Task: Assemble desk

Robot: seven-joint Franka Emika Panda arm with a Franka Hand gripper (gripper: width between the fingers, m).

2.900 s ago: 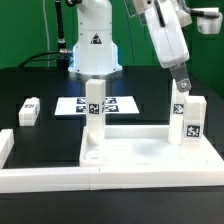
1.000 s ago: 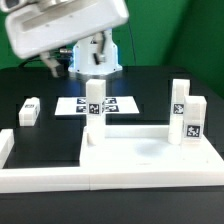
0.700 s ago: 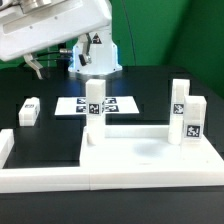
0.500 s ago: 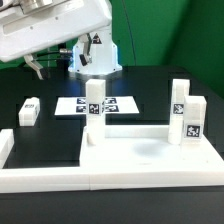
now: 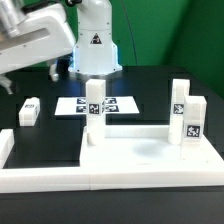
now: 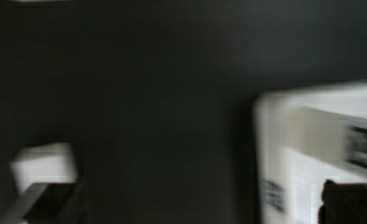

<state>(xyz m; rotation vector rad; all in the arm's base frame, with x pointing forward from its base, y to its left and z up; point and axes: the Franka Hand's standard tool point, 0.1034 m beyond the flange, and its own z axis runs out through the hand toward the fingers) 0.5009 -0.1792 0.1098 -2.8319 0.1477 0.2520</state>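
Desk tabletop [image 5: 150, 150] sits nearest the camera, inside the white border rails [image 5: 40, 178] — three legs standing on it: one [image 5: 94, 110] at its far corner on the exterior view's left, two [image 5: 186, 118] on the right. Behind: marker board [image 5: 75, 105], then a loose leg [image 5: 28, 111] lying flat on the left. Gripper [image 5: 52, 72] hangs above that side, jaws apart, empty.

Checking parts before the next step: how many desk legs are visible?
4: one leg upright at the tabletop back corner, two upright together at exterior right, one lying loose at exterior left.
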